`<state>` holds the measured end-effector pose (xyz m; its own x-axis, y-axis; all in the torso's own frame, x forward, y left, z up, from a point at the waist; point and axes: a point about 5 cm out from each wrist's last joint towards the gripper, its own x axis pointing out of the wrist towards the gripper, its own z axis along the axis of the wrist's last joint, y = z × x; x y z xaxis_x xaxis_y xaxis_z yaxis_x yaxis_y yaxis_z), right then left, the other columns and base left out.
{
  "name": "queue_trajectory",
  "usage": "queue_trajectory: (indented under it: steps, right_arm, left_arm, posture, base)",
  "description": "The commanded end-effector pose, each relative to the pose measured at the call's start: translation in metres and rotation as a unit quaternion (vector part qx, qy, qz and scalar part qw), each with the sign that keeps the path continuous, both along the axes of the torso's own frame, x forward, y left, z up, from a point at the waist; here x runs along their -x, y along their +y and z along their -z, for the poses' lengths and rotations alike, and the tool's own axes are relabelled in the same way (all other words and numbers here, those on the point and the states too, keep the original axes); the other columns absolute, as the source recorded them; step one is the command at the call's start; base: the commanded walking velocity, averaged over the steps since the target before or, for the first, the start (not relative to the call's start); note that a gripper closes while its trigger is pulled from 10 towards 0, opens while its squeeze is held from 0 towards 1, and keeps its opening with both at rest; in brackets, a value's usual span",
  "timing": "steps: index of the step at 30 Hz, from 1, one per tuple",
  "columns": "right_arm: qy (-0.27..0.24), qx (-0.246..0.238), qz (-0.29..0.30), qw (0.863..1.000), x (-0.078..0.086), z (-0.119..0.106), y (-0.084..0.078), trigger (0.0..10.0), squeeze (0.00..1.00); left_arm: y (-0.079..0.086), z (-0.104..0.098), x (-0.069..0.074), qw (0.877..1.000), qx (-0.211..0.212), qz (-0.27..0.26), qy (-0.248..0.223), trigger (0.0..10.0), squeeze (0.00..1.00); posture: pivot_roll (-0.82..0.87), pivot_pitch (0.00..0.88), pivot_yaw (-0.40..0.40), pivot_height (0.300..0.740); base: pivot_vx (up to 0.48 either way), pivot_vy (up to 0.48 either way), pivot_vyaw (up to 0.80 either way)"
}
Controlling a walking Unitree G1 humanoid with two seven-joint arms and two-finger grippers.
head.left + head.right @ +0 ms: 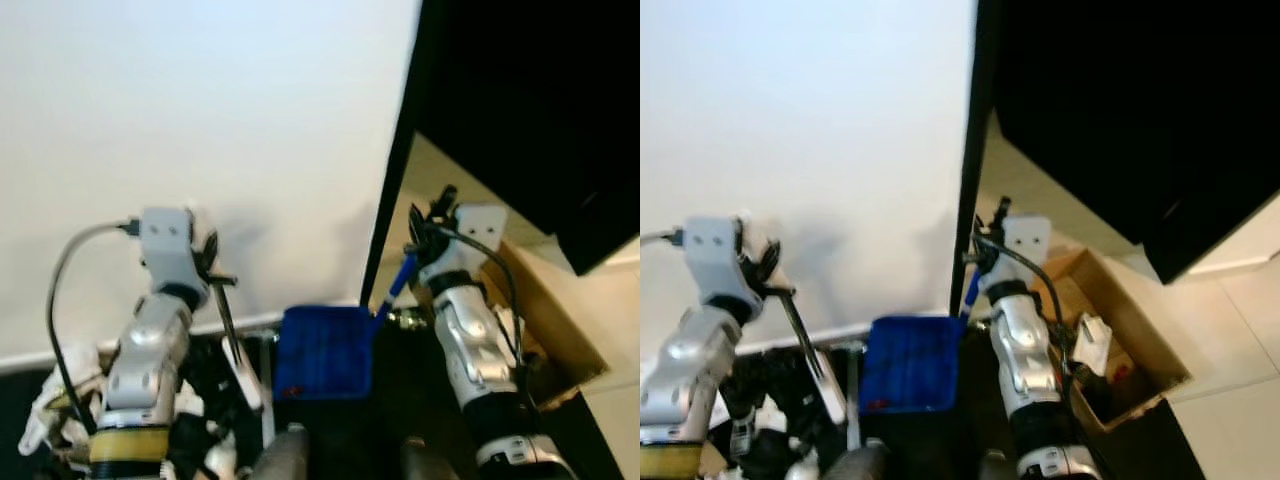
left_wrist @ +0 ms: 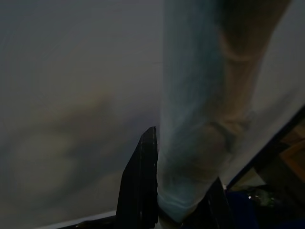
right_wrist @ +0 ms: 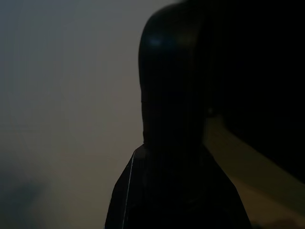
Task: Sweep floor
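Left eye view: the left gripper is closed around a slim broom handle before the white wall. The right gripper pinches the blue dustpan's handle; the blue dustpan hangs between the arms, beside a cardboard box.

Two silver arms, a grey cable on each, a yellow band on the left.
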<state>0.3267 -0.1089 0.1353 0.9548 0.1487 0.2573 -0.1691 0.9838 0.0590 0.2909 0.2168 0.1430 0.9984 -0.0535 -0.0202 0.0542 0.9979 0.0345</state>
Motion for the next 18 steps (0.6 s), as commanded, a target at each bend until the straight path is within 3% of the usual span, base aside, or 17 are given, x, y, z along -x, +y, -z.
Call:
queue_trajectory:
  steps: [1, 13, 18]
  right_arm:
    - [-0.011, -0.014, 0.003, 1.000, 0.0004, -0.0052, -0.0014, 10.0, 0.00]
    - [-0.011, -0.014, 0.005, 1.000, 0.0006, -0.0052, -0.0023, 10.0, 0.00]
    - [-0.010, -0.014, 0.005, 1.000, 0.0007, -0.0051, -0.0022, 10.0, 0.00]
  left_arm:
    - [0.0022, -0.0022, 0.0014, 1.000, -0.017, 0.001, -0.005, 10.0, 0.00]
    - [-0.0005, -0.0006, 0.0015, 1.000, -0.021, 0.011, -0.001, 10.0, 0.00]
    - [-0.0023, -0.0006, 0.0017, 1.000, -0.020, 0.018, -0.003, 10.0, 0.00]
  posture:
    - [0.21, 0.148, 0.020, 0.740]
    - [0.21, 0.152, 0.021, 0.740]
    - [0.21, 0.152, 0.023, 0.740]
  base:
    - [0.000, 0.000, 0.00]
    - [0.000, 0.000, 0.00]
    - [0.109, -0.379, 0.00]
